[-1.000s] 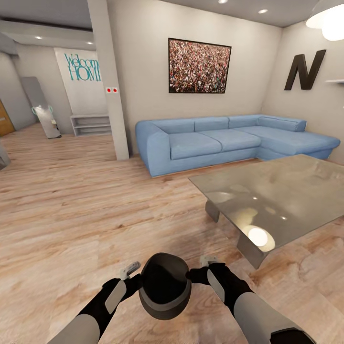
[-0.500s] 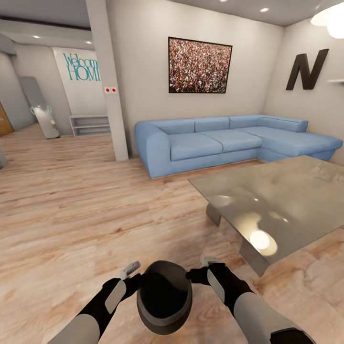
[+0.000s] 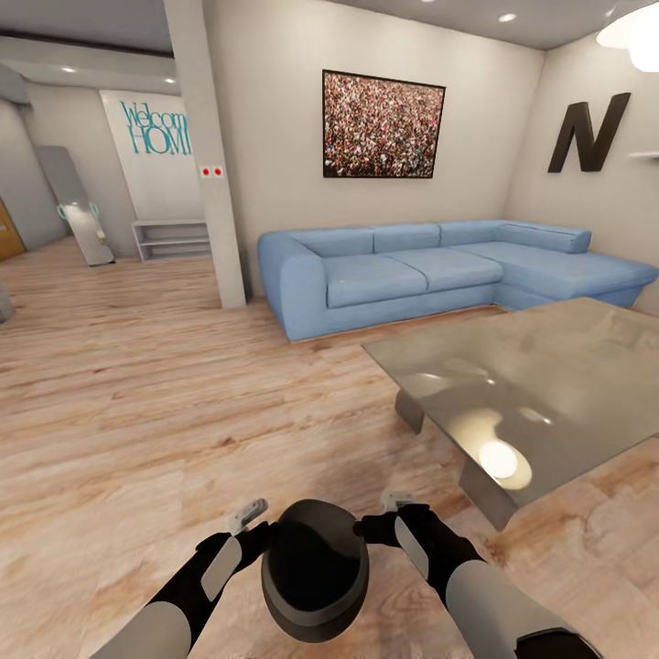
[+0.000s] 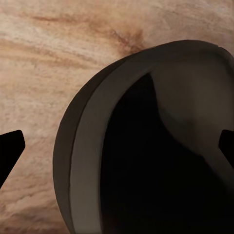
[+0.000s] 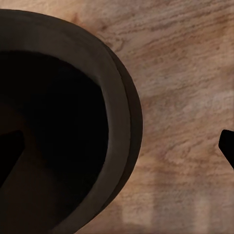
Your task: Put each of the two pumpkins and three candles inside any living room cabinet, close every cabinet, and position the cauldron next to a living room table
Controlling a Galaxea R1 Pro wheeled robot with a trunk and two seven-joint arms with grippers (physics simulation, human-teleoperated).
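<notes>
Head view: the cauldron (image 3: 315, 567), a dark round pot with a grey rim and a black hollow, stands on the plank floor (image 3: 137, 403) between both arms, low and central. The left pincer (image 3: 249, 523) sits against the cauldron's left side, the right pincer (image 3: 389, 517) against its right side; each has one fingertip inside the rim and one outside, but both are wide open and neither grips the pot.

Left wrist view: the cauldron (image 4: 146, 146) lies between two dark fingertips (image 4: 9, 151), with the rim band (image 4: 85, 161) running across and floor boards beyond.

Right wrist view: the cauldron (image 5: 58, 126) shows its dark interior, with one fingertip (image 5: 12, 146) inside it and the other (image 5: 228, 146) outside over the floor.

Ahead and to the right stands a low glass worktop (image 3: 540, 384) on grey legs, near the cauldron but apart from it. Behind it a blue corner sofa (image 3: 430, 270) lines the wall under a framed picture (image 3: 383, 125) and a large letter N (image 3: 586, 133). A pillar (image 3: 206, 156) stands left of the sofa.
</notes>
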